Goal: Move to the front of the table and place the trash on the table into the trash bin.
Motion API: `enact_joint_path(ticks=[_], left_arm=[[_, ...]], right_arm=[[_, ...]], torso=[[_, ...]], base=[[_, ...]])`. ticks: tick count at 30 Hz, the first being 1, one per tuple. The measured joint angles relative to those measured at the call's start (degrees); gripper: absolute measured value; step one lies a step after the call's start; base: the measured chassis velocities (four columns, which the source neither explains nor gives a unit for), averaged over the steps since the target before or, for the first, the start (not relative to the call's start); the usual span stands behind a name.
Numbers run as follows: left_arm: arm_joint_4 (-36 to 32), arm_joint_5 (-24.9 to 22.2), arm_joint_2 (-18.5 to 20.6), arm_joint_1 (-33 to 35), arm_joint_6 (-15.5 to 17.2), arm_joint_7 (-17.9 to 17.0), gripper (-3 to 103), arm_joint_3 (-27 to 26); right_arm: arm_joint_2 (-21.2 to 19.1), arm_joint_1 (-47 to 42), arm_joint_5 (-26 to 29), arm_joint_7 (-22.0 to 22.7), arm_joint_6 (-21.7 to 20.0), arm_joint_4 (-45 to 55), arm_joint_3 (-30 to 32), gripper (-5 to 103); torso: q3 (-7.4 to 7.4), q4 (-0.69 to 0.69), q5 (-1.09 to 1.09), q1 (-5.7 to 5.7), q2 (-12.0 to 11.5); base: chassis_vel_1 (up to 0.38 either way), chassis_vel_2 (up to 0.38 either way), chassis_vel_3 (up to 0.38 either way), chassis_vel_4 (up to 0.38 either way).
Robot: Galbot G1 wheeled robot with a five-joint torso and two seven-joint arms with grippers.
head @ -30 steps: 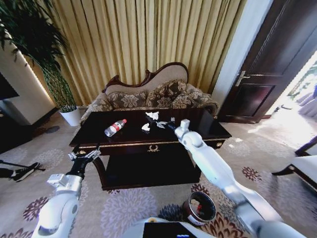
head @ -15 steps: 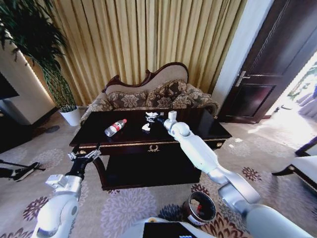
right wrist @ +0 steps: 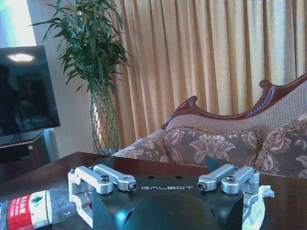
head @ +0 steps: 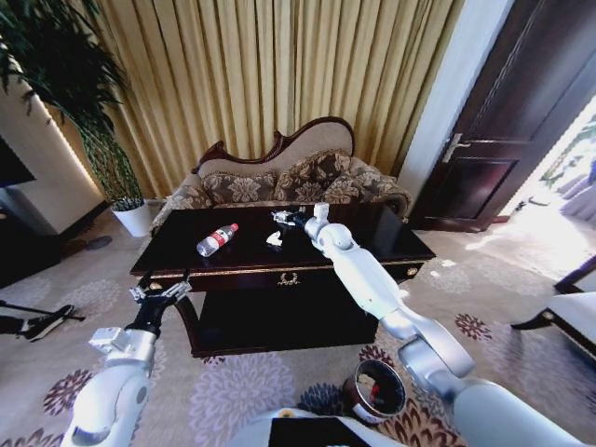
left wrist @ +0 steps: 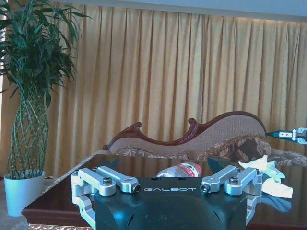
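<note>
I stand before the dark bench (head: 186,250), my two arms reaching from a parked base. The trash bin (head: 375,392) sits on the carpet by my right side, near enough, I judge, for a short swing from the bench top. My right jaws (head: 282,219) hang over the far middle of the bench, above the crumpled white paper wads (head: 275,239); they look spread wide, one wad (right wrist: 253,211) showing just beside a finger, nothing held. My left jaws (head: 160,292) wait low off the bench's near left corner, also spread and empty. The clear bottle (head: 216,239) lies on its side, left of the wads, long axis slanting, cap end towards the sofa (head: 279,182).
</note>
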Motion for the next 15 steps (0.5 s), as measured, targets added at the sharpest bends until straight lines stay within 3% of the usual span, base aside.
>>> enact_joint_path(ticks=[15], left_arm=[[0.4, -0.1, -0.1, 0.2, -0.4, 0.3, 100, -0.4]], right_arm=[[-1.6, -0.7, 0.1, 0.0, 0.1, 1.7, 0.2, 100]], torso=[[0.00, 0.00, 0.00, 0.00, 0.0]], base=[[-0.021, 0.030, 0.031, -0.023]])
